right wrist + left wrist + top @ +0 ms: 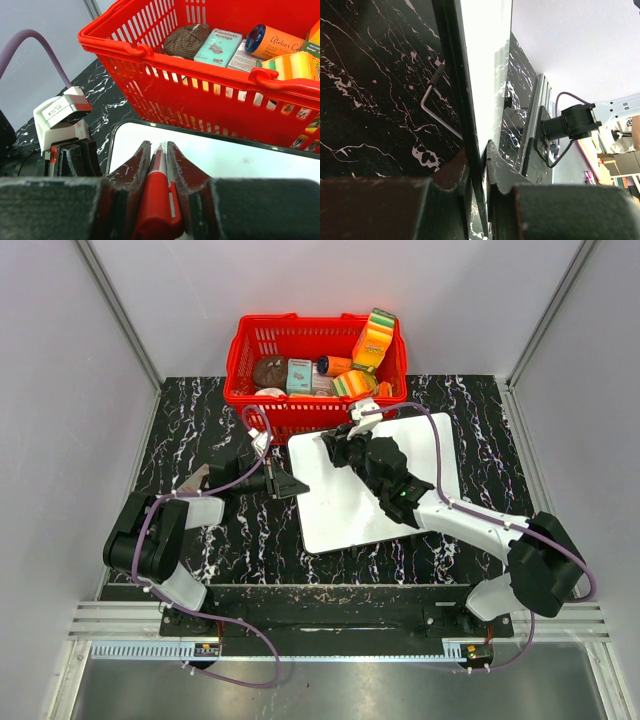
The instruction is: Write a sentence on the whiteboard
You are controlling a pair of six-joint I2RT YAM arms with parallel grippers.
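The whiteboard [350, 510] is held up above the black marble table, just in front of the red basket. My left gripper [297, 486] is shut on its left edge; in the left wrist view the board [485, 65] runs edge-on between the two fingers of that gripper [480, 156]. My right gripper [333, 443] hovers over the board's far left corner, shut on a red marker [161, 195] whose tip points forward, nearly level. The sentence is out of view; the board's uncovered face shows plain white.
A red basket [243, 358] holding sponges, a box and a can stands right behind the board, close to the right gripper [159, 150]. A bent metal hex key [431, 97] lies on the table beneath the raised board. Grey walls enclose the table.
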